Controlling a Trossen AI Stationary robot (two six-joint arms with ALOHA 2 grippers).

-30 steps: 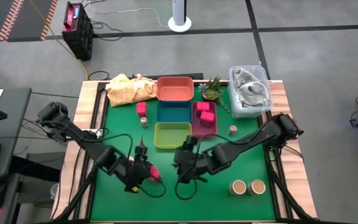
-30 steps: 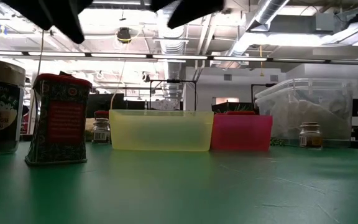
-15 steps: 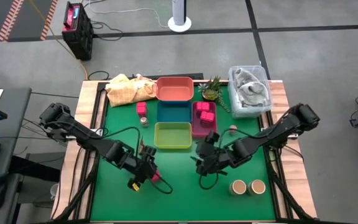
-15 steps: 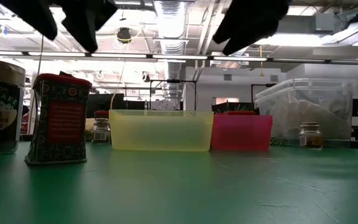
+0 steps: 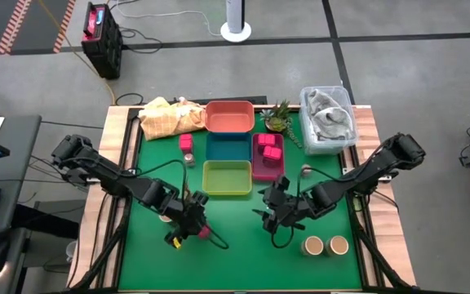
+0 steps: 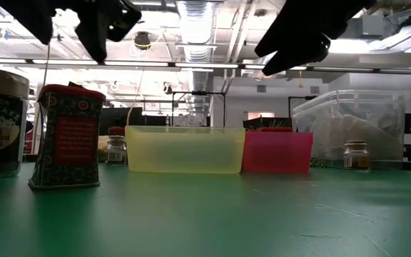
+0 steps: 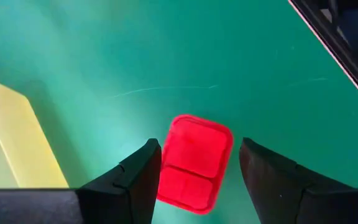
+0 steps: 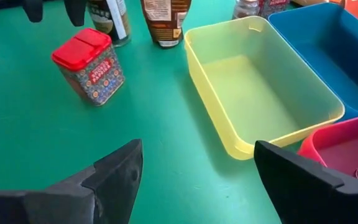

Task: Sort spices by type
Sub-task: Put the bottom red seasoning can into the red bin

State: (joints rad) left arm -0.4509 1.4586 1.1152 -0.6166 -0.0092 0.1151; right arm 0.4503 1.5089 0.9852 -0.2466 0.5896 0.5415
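1. The left gripper (image 5: 188, 226) hangs above the green table (image 5: 235, 245) with its fingers (image 7: 135, 180) partly open and nothing between them. Straight below the gap stands the red-lidded spice tin (image 7: 194, 163), apart from both fingers.
2. That spice tin (image 8: 89, 65) stands upright on the mat just off the yellow tray (image 5: 227, 177), near its front left corner.
3. A second red-lidded tin (image 5: 186, 142) and a small jar (image 5: 189, 158) stand farther back, left of the teal tray (image 5: 228, 147).
4. The magenta tray (image 5: 268, 155) holds bright pink boxes (image 5: 271, 147).
5. The right gripper (image 5: 274, 214) hovers in front of the trays, fingers (image 8: 114, 171) wide apart, holding nothing.
6. A tiny jar (image 5: 306, 170) stands right of the magenta tray.
7. Two tan-topped jars (image 5: 325, 245) stand side by side near the front right corner.
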